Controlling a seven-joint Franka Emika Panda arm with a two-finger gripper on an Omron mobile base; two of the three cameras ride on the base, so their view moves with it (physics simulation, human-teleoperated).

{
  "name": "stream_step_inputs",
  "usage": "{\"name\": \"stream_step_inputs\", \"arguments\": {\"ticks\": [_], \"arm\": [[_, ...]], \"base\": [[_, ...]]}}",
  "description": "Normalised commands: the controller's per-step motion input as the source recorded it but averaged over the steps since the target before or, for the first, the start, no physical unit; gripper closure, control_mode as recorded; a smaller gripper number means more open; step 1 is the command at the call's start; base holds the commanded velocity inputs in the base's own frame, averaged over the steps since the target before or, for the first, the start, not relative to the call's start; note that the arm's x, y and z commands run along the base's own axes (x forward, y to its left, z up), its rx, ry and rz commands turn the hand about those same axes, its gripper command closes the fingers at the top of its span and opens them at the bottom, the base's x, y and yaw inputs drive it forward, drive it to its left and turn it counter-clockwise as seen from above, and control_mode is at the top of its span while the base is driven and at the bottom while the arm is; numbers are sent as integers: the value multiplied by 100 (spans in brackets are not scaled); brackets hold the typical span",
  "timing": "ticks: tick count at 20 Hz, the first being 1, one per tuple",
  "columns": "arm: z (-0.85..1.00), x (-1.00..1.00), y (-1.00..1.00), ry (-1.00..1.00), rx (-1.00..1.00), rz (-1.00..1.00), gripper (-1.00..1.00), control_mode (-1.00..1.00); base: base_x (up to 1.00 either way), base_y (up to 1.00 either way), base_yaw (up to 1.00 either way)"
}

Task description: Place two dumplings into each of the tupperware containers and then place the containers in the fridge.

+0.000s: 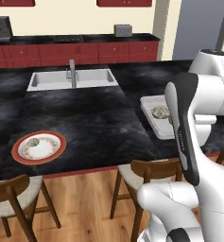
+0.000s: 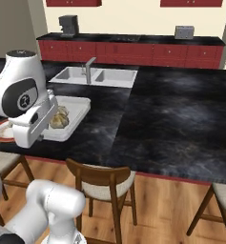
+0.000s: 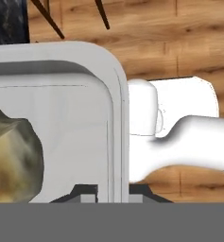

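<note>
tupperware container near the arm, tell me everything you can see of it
The container is a shallow rectangular white plastic tray with low walls and rounded corners. It is held up off the black counter. Dumplings lie inside. In the hand view the gripper straddles its wall, narrowly closed on it.

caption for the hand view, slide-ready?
Two-finger gripper clamped on the rim of a shallow white plastic tupperware container, mottled beige-green dumpling inside, wooden floor beyond.
</note>
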Motion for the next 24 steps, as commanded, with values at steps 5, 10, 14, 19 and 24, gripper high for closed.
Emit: {"name": "stream_step_inputs", "arguments": {"ticks": [5, 10, 14, 19, 24], "arm": [[0, 0, 0, 0, 0, 0, 100, 100], [0, 0, 0, 0, 0, 0, 100, 100], [0, 0, 0, 0, 0, 0, 100, 100], [0, 0, 0, 0, 0, 0, 100, 100], [0, 0, 0, 0, 0, 0, 100, 100]], "base": [[-99, -94, -11], [-53, -100, -10], [-22, -100, -12], [5, -100, -11], [28, -100, -17]]}}
